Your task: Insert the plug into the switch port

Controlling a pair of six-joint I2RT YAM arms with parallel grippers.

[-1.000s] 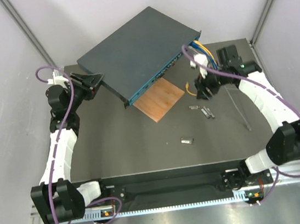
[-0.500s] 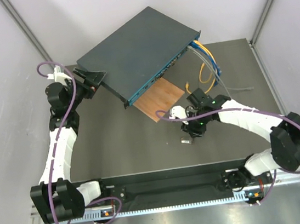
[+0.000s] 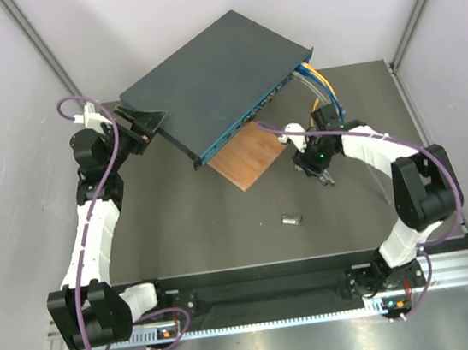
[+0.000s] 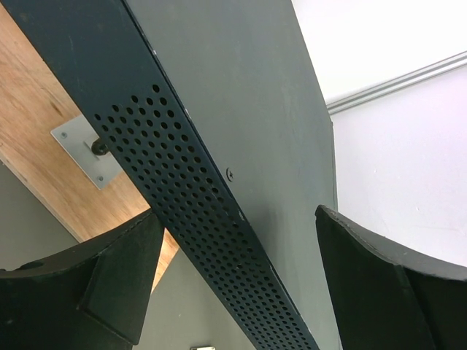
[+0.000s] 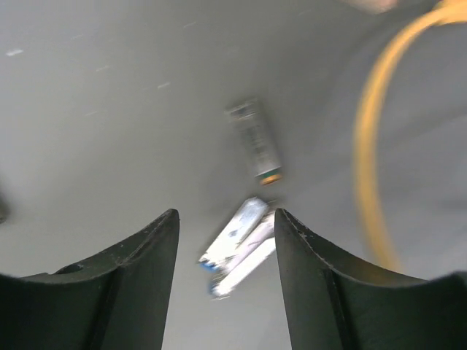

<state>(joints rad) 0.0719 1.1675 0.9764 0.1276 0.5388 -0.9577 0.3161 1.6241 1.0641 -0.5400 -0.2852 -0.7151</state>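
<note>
The switch [image 3: 213, 83] is a dark blue-grey box with a teal front face, lying tilted at the back of the table. Its perforated side [image 4: 197, 211] runs between my left gripper's [image 4: 237, 284] open fingers, which do not clamp it. In the top view the left gripper [image 3: 148, 126] sits at the switch's left corner. My right gripper [image 5: 226, 248] is open and hovers above two silver plugs [image 5: 237, 248] lying side by side on the mat; a third plug [image 5: 255, 142] lies just beyond. In the top view the right gripper [image 3: 317, 164] is over these plugs.
A thin wooden square [image 3: 249, 156] lies under the switch's front edge. Orange and blue cables [image 3: 319, 86] run from the switch's right end; an orange loop [image 5: 372, 146] shows beside the plugs. Another small plug [image 3: 290, 218] lies alone mid-table.
The right arm swung from the right side to the lone mid-table plug, then back up and right over the plug cluster. The left arm has barely moved.
</note>
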